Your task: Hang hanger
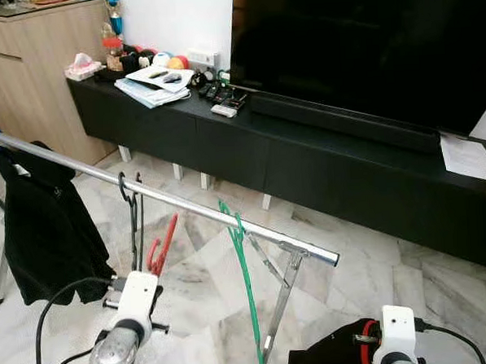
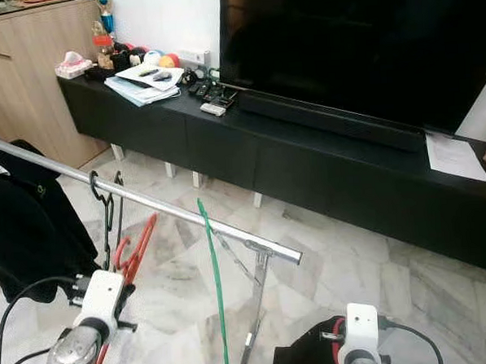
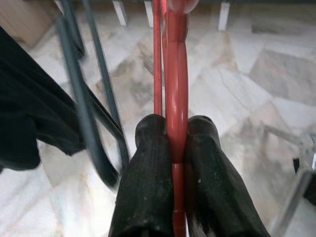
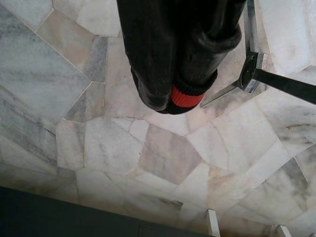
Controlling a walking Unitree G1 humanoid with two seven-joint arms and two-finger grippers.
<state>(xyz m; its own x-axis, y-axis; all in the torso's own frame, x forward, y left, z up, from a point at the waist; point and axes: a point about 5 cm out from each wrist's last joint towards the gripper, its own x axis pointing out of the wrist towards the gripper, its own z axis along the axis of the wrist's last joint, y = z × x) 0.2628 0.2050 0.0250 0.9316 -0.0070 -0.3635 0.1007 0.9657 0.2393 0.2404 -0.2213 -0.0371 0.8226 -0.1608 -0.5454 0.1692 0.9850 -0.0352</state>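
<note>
Red hanger (image 3: 175, 98) below rail (image 1: 179, 200)

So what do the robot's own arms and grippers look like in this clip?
Both arms are silver with white wrist housings and looping black cables. The left gripper has two long, smooth black fingers. The right gripper is glossy black and holds a black garment with a red ribbed band.

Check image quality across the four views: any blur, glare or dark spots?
Left and right eye views: sharp and evenly lit, though the TV is a black mass with faint reflection. Left wrist view: the red hanger clamped in the left pincer is crisp, while the dark hangers beside it are smeared. Right wrist view: floor tiles sharp; right pincer close and dark.
</note>
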